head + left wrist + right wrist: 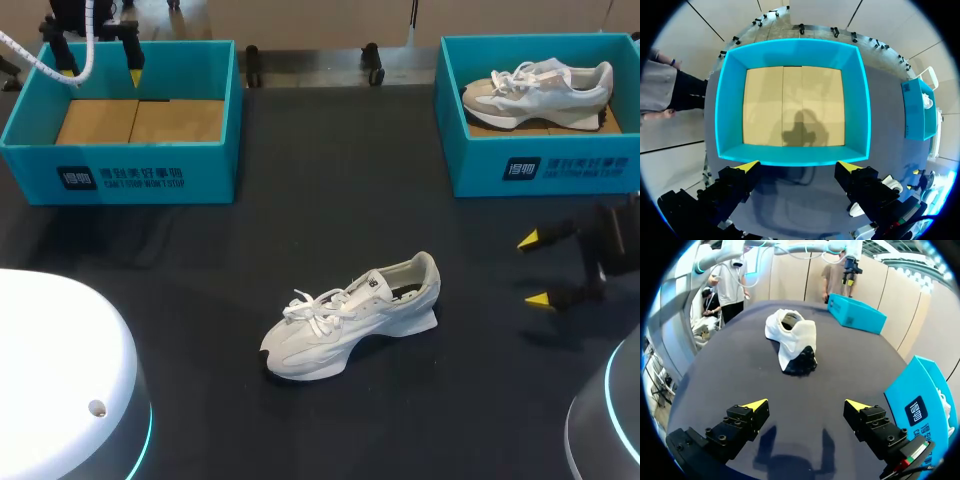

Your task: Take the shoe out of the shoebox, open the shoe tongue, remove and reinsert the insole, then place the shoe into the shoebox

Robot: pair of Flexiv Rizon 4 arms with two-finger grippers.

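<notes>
Spreading under everything, the dark table (300, 200) carries two teal shoeboxes at its far side, well apart. The left shoebox (120, 180) holds no shoe; its bare brown cardboard floor shows, with a shadow of the gripper falling on it in the left wrist view (730, 110). The right shoebox (560, 170) holds a second shoe (535, 92), pale grey and white, lying with its laces toward the box's left wall.

The shoe (350, 315) of the task, white with white laces, stands on its sole on the table's middle, outside both boxes and nearer the robot. Its toe points to the robot's left and its heel to the right. In the right wrist view the shoe (792, 337) lies straight ahead of the right gripper (806, 405), heel toward it and well apart from it.

The right gripper (533, 270) hangs low at the table's right side, its fingers spread wide and holding nothing. The left gripper (101, 74) hovers over the left shoebox, fingers likewise wide apart and empty (799, 166).

Each box's front wall bears a dark square mark beside lines of dark print. A small dark mark sits on the shoe's tongue, too small to read.
</notes>
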